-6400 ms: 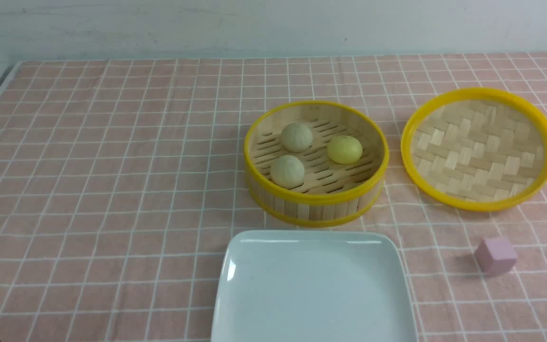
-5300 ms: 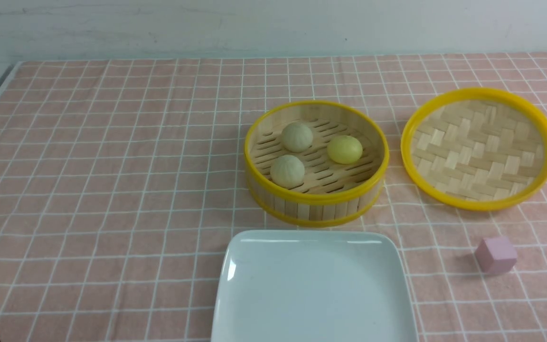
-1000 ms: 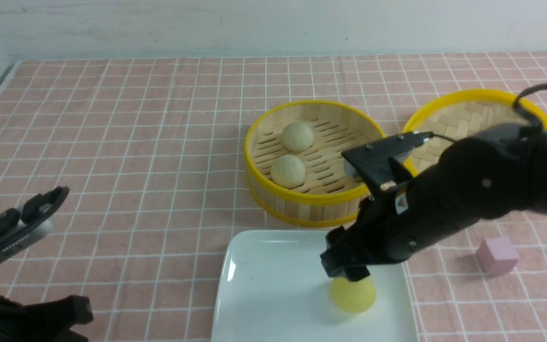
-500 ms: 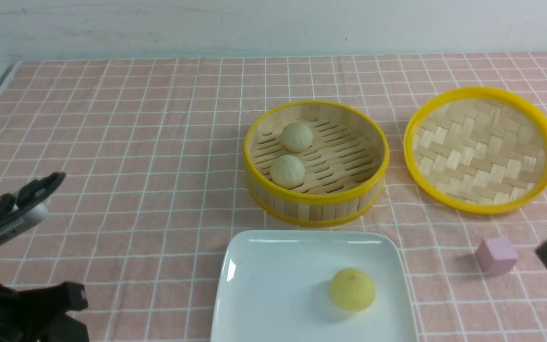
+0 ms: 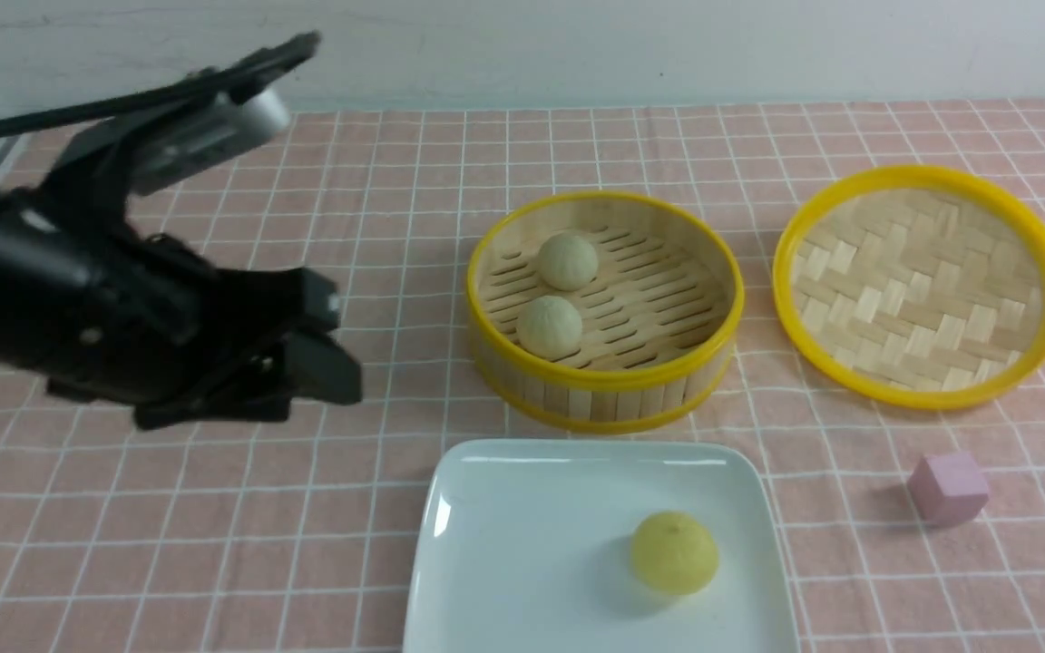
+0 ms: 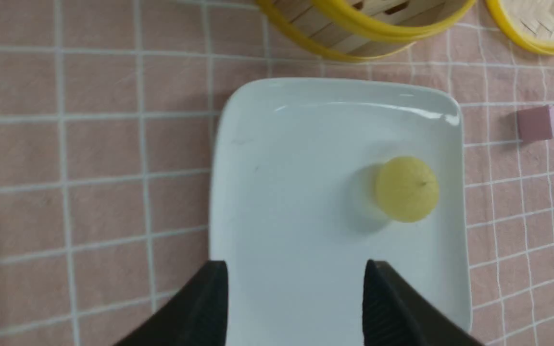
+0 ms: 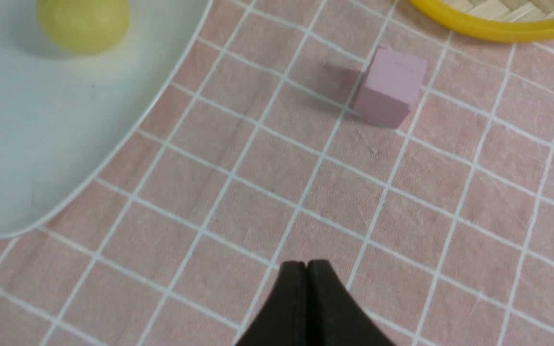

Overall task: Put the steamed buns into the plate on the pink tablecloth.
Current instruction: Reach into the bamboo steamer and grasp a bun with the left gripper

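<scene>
One yellow steamed bun (image 5: 674,552) (image 6: 406,189) (image 7: 83,23) lies on the right part of the white plate (image 5: 504,508) (image 6: 282,192) (image 7: 41,144), which rests on the pink tablecloth (image 5: 214,508). Two pale beige steamed buns (image 5: 567,261) (image 5: 550,326) sit in the bamboo steamer. My left gripper (image 5: 336,349) (image 6: 295,269) hangs open and empty above the cloth, left of the steamer. My right gripper (image 7: 307,264) is out of the front view; its wrist view shows it shut and empty over the cloth, right of the plate.
The yellow-rimmed steamer (image 5: 604,381) stands just behind the plate. Its woven lid (image 5: 922,281) lies upside down at the right. A small pink cube (image 5: 947,488) (image 6: 544,122) (image 7: 390,86) sits on the cloth right of the plate.
The right arm let go of the yellow bun on the plate, drew back out of the front view and shut. The left arm rose from the lower left toward the steamer, and its gripper opened.
</scene>
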`<state>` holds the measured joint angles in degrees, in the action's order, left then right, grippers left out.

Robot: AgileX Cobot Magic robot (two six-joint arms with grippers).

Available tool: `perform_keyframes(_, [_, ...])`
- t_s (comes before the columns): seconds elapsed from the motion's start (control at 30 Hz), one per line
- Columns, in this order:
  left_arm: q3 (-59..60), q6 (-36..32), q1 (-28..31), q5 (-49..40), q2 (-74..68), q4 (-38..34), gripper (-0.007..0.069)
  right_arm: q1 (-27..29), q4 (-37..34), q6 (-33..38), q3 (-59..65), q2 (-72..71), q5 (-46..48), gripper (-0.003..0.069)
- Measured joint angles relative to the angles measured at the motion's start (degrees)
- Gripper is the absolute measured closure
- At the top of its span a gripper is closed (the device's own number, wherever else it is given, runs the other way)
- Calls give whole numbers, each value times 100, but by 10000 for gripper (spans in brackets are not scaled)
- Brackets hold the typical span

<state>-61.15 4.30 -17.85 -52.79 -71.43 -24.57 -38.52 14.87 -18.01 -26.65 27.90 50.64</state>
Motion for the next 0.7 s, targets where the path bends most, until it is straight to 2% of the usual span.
perform_keyframes(0.07, [-550,124,-552,397,-807,321,226,0,62,-128,69,-58,-120,670])
perform_keyframes(0.23, [-1708,280,-1097,708,-2250,684,226,0,86,-155,69,-58,-172,667])
perform_keyframes(0.33, [-2269,269,-1154,702,-2830,845,226,0,86,-155,69,-58,-172,666])
perform_keyframes(0.37, [-2861,270,-1161,643,-3382,1135,226,0,86,-162,69,-58,-172,664])
perform_keyframes(0.5, [-3817,275,-1161,400,-4208,1542,226,0,86,-162,69,-58,-172,664])
perform_keyframes(0.7, [-4655,275,-1161,-1,-5103,1627,226,0,86,-162,69,-58,-172,662])
